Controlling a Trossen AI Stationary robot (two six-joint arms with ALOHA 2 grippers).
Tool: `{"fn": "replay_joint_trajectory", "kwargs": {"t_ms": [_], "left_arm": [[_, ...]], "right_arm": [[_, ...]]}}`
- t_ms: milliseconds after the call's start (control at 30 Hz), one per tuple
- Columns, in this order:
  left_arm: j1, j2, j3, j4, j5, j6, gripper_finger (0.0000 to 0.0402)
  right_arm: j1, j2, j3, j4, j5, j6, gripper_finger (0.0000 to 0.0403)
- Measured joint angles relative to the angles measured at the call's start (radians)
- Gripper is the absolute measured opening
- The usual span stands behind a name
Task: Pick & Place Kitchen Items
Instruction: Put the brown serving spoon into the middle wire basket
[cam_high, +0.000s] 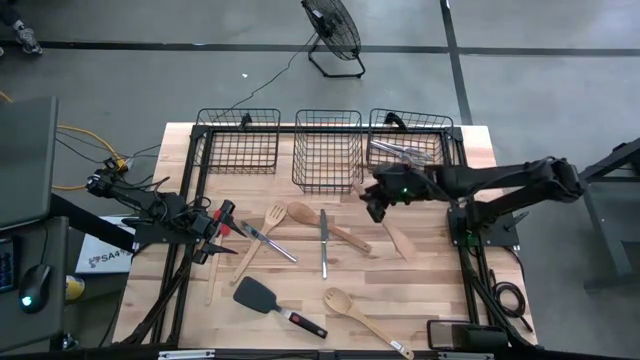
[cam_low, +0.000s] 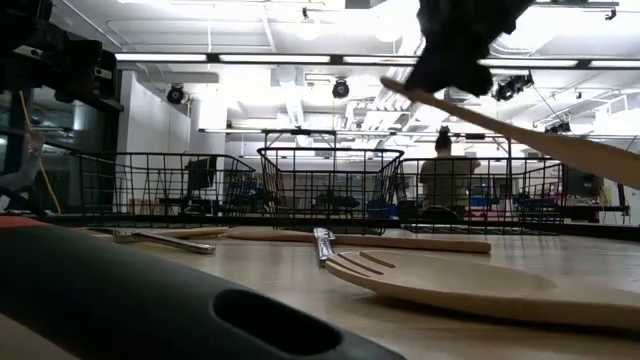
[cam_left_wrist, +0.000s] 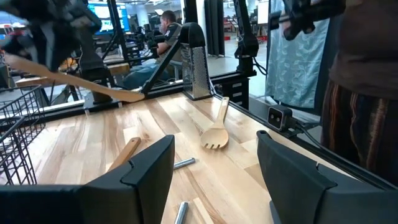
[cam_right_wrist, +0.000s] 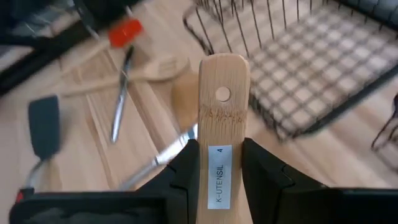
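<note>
My right gripper (cam_high: 377, 203) hovers over the table's middle right, just in front of the baskets, shut on a pale wooden spatula (cam_high: 396, 240). In the low view the spatula (cam_low: 540, 135) slants under the gripper (cam_low: 450, 60). My left gripper (cam_left_wrist: 214, 180) stands open at the table's left edge (cam_high: 215, 228), beside a red-headed spatula (cam_high: 223, 214). Lying flat on the table are a wooden fork (cam_high: 268, 220), a wooden spoon (cam_high: 325, 228), a silver knife (cam_high: 323, 245), more silver cutlery (cam_high: 265, 242), a black turner (cam_high: 256, 293) and a second wooden fork (cam_high: 362, 318). My right gripper pinches the wooden spatula's handle (cam_right_wrist: 217, 134) between its two fingers (cam_right_wrist: 186, 168), a little back from the end with the hole (cam_right_wrist: 222, 94), which sticks out past the fingertips. The spatula is lifted clear of the table and tilted, its far part (cam_low: 600, 155) lower.
Three black wire baskets line the far edge: left (cam_high: 240, 140), middle (cam_high: 327, 150) and right (cam_high: 410, 135), the right one holding metal utensils (cam_high: 400, 152). A person (cam_low: 445, 175) sits beyond the table, and another stands close to it (cam_left_wrist: 367, 81).
</note>
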Motion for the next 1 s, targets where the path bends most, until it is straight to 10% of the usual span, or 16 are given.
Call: {"fn": "replay_joint_trajectory", "kwargs": {"t_ms": [1000], "left_arm": [[0.000, 0.000, 0.000, 0.000, 0.000, 0.000, 0.0227]], "right_arm": [[-0.146, -0.011, 0.112, 0.275, -0.108, -0.200, 0.0082]]}}
